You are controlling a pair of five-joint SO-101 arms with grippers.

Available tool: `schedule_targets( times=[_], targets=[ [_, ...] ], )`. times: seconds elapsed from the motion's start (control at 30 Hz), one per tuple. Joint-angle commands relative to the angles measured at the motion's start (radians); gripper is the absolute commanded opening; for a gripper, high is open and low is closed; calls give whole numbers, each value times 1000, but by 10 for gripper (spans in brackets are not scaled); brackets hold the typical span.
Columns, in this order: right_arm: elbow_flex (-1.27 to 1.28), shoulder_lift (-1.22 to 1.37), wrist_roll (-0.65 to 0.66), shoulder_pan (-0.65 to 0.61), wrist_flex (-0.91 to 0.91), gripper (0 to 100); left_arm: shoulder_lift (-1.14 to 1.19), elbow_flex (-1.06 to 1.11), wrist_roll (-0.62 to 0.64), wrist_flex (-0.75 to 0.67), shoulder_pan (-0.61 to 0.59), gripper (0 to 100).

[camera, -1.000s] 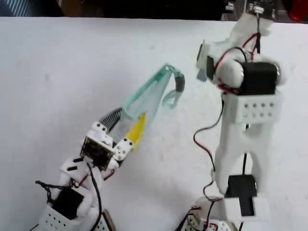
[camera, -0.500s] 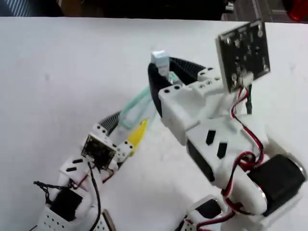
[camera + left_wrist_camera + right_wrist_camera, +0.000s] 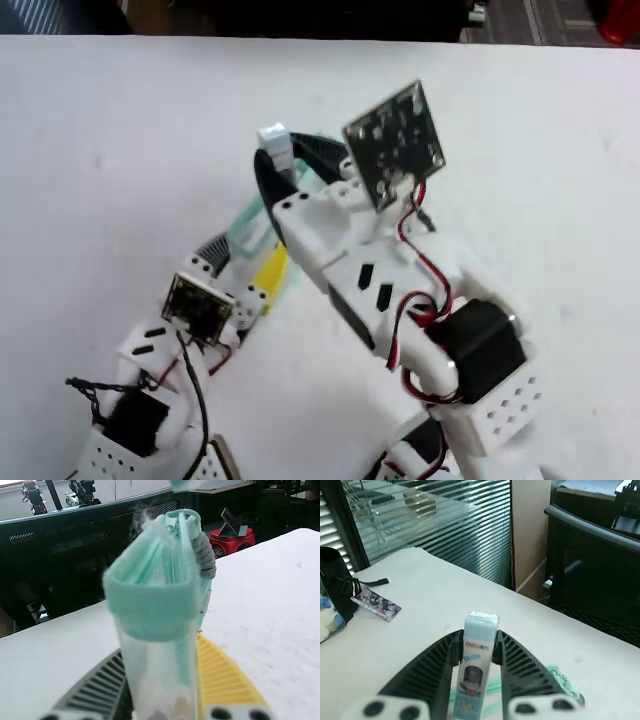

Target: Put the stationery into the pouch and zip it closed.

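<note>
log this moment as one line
left gripper: shut on pouch | right gripper: shut on eraser, above pouch top | eraser: not yet in

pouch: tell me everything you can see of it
Long, soft see-through pouch with mint-green trim and zip edge, grey pull tab at the far end. The left gripper clamps its near end between a grey and a yellow finger; the rest extends over the white table. Something pale inside, unclear what. The right gripper, shut on an eraser, is over its far end. Zip open.
</note>
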Motion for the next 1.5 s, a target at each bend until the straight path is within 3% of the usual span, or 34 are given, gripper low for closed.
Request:
schedule_targets(
  times=[0.0,0.17,0.23,0.3,0.53,0.77,1.0,1.2,1.47],
  targets=[
    [126,-62,38,-10,-165,16,-16,-38,-3,-31,-5,161],
    [229,-85,69,-36,-182,16,-16,-38,0,-31,-7,184],
    [261,-97,72,-36,-197,16,-16,-38,55,-29,-12,221],
    [298,-102,74,-35,-242,16,-16,-44,106,-26,-21,238],
    [408,-101,75,-28,-449,16,-15,-58,101,-23,-61,238],
    [503,-110,127,53,-427,16,-15,-58,104,-31,-88,221],
    [511,-232,138,-12,-357,21,-15,-58,104,-31,-88,219],
    [502,-291,138,-84,-278,240,-15,-58,104,-31,-88,218],
    [431,-289,138,-44,-223,247,-15,-57,104,-29,-88,218]
  ],
)
